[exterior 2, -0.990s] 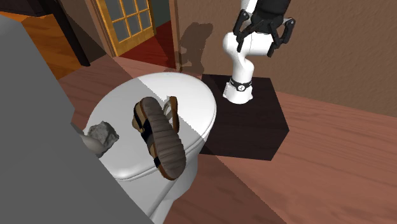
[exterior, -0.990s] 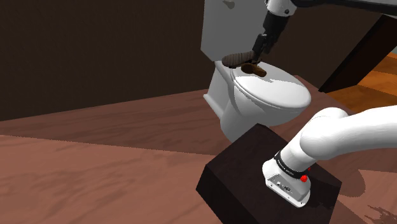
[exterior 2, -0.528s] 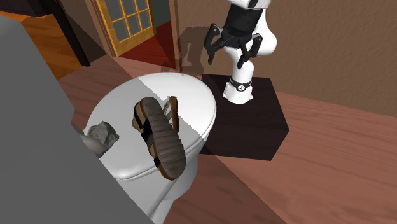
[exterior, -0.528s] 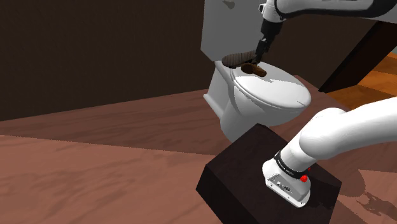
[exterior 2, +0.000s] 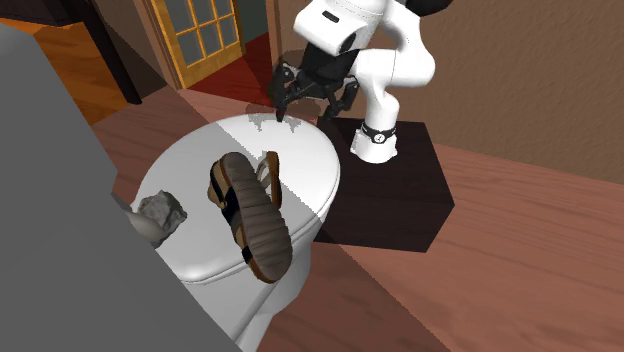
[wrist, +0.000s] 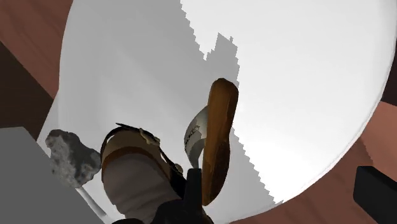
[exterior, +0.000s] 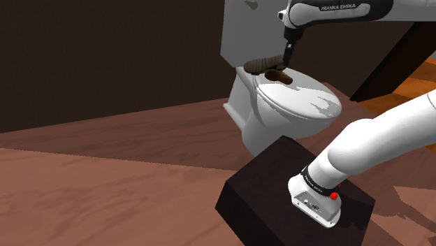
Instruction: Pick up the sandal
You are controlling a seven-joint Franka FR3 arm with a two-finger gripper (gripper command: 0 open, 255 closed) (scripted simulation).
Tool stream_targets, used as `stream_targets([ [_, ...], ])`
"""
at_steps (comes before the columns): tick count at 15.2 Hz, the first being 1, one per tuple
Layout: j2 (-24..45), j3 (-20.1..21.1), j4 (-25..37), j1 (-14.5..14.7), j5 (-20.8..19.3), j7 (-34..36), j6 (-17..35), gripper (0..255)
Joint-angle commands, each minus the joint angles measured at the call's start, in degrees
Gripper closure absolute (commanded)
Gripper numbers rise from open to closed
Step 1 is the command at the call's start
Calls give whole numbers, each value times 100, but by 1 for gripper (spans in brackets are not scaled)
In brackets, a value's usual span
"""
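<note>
**Open pincer over a toilet lid bearing a sandal**

A brown sandal (exterior 2: pixel 250 215) lies upside down on the closed white toilet lid (exterior 2: pixel 312 170), toward the tank end. A grey rock (exterior 2: pixel 160 213) lies near it, against the tank. The black pincer (exterior 2: pixel 303 105) hangs over the lid's front part, apart from the sandal, its fingers spread wide and holding nothing. The arm's dark stand (exterior 2: pixel 400 195) sits on a reddish wooden floor (exterior 2: pixel 520 260).

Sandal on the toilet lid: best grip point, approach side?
The sandal lies upside down on the toilet lid, tread facing up. Come from above and pinch across the sole's width mid-length; its two long side edges should suit the fingers.
</note>
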Motion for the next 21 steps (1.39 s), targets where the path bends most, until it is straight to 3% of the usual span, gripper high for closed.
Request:
stream_targets([
  [1,383,-134,198,-35,-192,-333,242,0],
  [10,2002,-533,1342,-234,-753,-1658,1087,0],
  [19,2165,-563,967,-271,-863,-1390,1569,0],
  [20,2156,-560,953,-267,-868,-1379,1570,255],
  [21,2158,-561,952,-268,-868,-1380,1574,255],
])
